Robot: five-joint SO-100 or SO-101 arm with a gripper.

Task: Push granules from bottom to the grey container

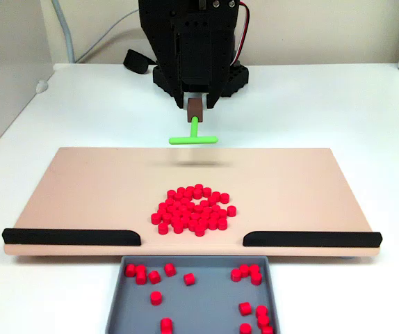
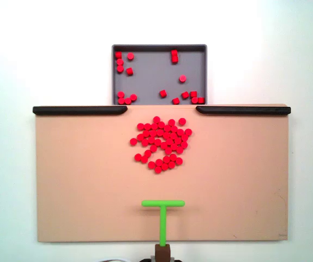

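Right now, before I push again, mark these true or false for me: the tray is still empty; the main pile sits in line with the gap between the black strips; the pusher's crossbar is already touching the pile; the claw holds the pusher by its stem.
1. The grey container is empty: false. Scattered granules already lie in it.
2. The granules on the tan board sit in line with the gap between the black strips: true.
3. The green pusher touches the pile: false. Bare board separates them.
4. The claw holds the pusher by its stem: true.
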